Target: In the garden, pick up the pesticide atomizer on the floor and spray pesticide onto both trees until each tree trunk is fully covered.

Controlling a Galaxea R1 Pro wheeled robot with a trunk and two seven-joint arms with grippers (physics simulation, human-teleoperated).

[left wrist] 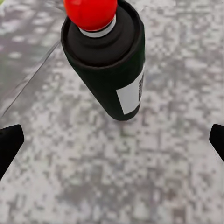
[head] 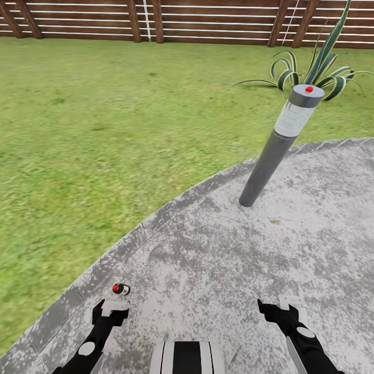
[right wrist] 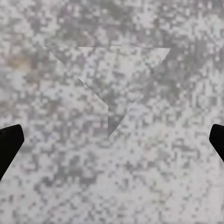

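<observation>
Both arms low and reaching forward over the paving. Left gripper [head: 115, 305] pointed down at the ground, jaws spread wide apart, nothing between them; black fingertips [left wrist: 9, 142] at either edge of the left wrist view. Right gripper [head: 283, 306] likewise aimed at the ground, jaws released and empty, fingertips [right wrist: 8, 140] far apart.

Pesticide atomizer [head: 121, 289] upright on the floor just ahead of the left gripper, near the paving's curved edge, not touching the jaws. Black cylindrical body [left wrist: 109, 70] with a red cap [left wrist: 90, 11] on a pale collar. White label [left wrist: 130, 95] on the side, with dark marks too blurred to read.

Paved floor [head: 218, 270] mottled grey and white, bordered by a darker curved kerb [head: 156, 221]. Green lawn [head: 104, 130] beyond. Dark grey bollard lamp [head: 280, 148] set in the paving ahead of the right arm, with a frosted band and a red dot on top. Striped spiky plant [head: 317, 72] behind it, on the grass. Brown horizontal-slat fence [head: 208, 21] along the far side.
</observation>
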